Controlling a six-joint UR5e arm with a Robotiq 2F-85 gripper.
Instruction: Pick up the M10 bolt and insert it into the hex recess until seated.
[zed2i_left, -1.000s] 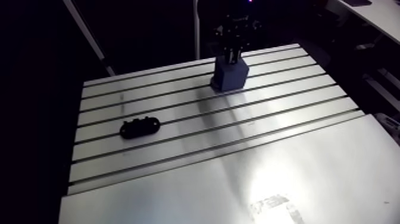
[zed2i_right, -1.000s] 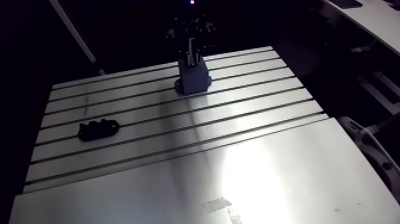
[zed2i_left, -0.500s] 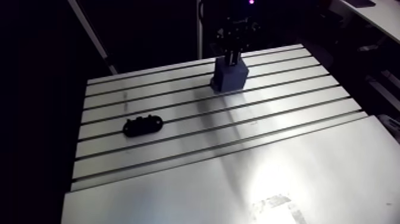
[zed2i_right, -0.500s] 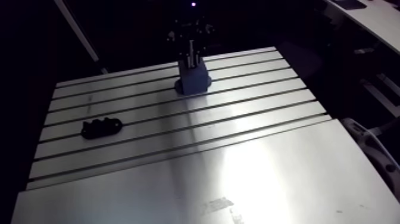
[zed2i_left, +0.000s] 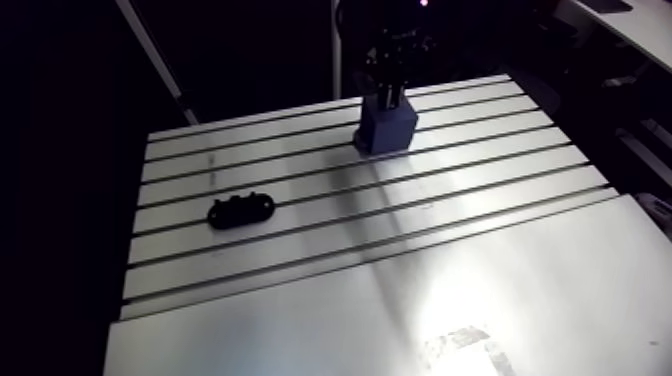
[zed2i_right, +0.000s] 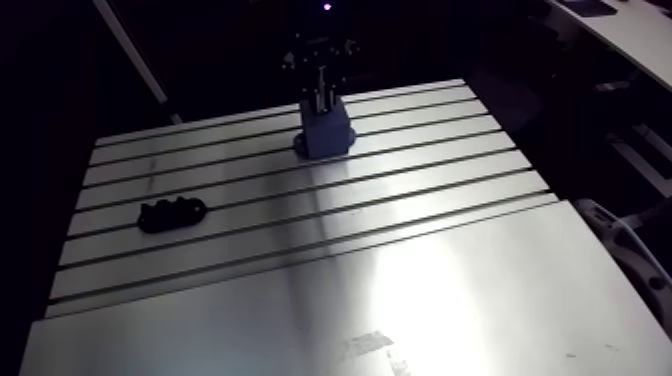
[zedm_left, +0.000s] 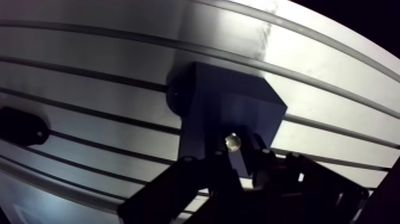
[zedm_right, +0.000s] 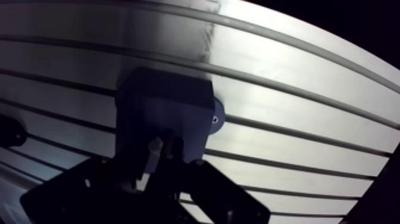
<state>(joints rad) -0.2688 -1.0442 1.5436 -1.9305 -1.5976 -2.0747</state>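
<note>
Dim surroundings; bright glare on near table (zed2i_left: 450, 290); wrist view bowed at edges

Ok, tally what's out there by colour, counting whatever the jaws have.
blue block: 1
black part: 1
silver bolt, between the jaws: 1
Total: 3

The blue block (zed2i_left: 386, 128) stands right under the gripper (zedm_left: 233, 156) and its clamped bolt (zedm_left: 233, 141). Open table (zed2i_left: 450, 250) lies all round, with a black part (zed2i_left: 240, 211) well apart.
</note>
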